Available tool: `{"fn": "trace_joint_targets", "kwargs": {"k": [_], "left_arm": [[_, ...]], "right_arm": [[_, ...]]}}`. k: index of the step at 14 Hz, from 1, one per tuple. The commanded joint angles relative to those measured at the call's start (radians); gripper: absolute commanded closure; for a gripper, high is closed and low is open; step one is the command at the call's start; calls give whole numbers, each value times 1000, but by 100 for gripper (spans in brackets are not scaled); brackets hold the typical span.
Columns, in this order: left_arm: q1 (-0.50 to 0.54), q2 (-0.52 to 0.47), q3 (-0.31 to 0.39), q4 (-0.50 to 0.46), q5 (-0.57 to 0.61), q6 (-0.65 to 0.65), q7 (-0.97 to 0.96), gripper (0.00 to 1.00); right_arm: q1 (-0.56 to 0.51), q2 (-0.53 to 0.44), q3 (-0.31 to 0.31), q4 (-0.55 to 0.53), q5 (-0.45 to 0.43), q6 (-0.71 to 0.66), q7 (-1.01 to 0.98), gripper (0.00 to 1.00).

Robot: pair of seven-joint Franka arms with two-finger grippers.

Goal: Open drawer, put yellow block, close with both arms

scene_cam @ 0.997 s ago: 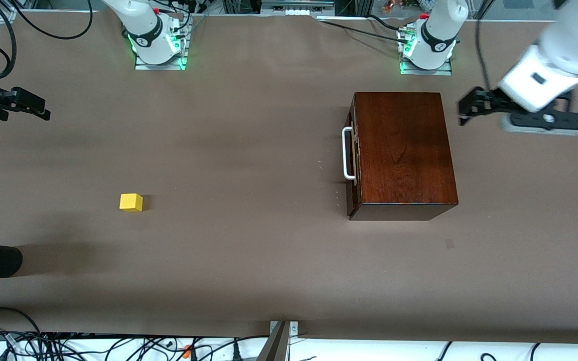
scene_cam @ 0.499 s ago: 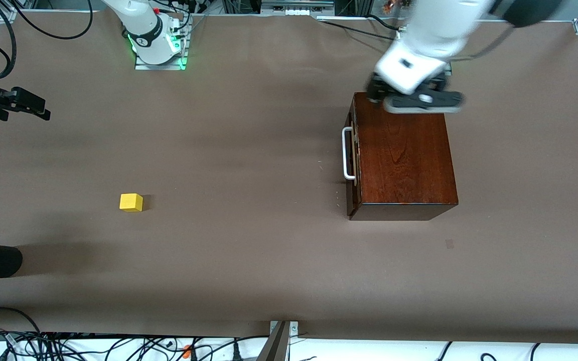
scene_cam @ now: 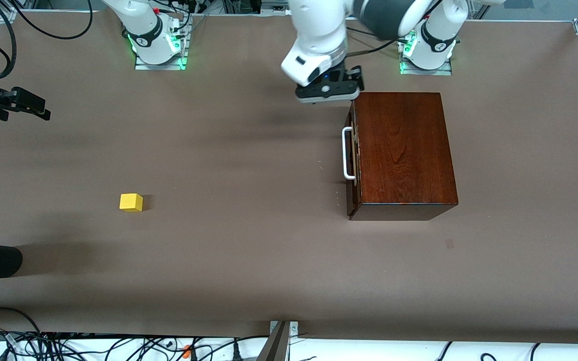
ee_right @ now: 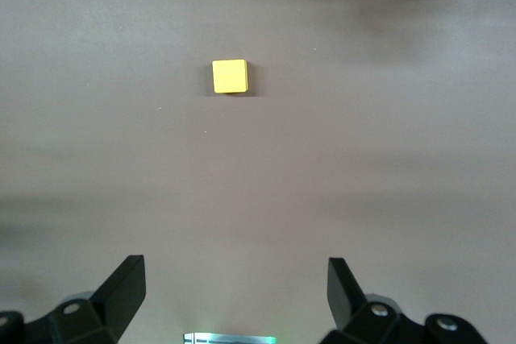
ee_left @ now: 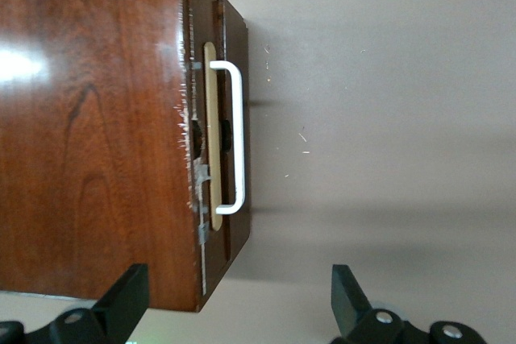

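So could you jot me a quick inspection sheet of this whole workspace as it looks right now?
Surface: brown table, bare.
Job's things: wooden box, drawer shut, white handle; yellow block toward the right arm's end.
Clutter: nothing seen.
Pincers: left pincer open, over the table by the box's handle corner; right pincer open, waits above the block's end.
Cables: bundles along the table edges.
Surroundings: green-lit arm bases.

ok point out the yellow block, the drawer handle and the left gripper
yellow block [scene_cam: 131, 202], front view, top face
drawer handle [scene_cam: 345, 153], front view, middle of the white bar
left gripper [ee_left: 238, 300], left wrist view, midway between fingertips
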Motion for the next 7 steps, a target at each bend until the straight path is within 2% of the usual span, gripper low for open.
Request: {"fn": "trace_joint_targets", "kwargs": {"k": [1, 7], "left_arm": [[-8, 70, 8, 38, 47, 27, -11, 0], [2, 177, 15, 34, 127, 81, -20, 0]], "right_arm": [[-14, 3, 10, 11, 18, -12, -5, 0], [-14, 3, 10, 11, 18, -11, -7, 0]]}}
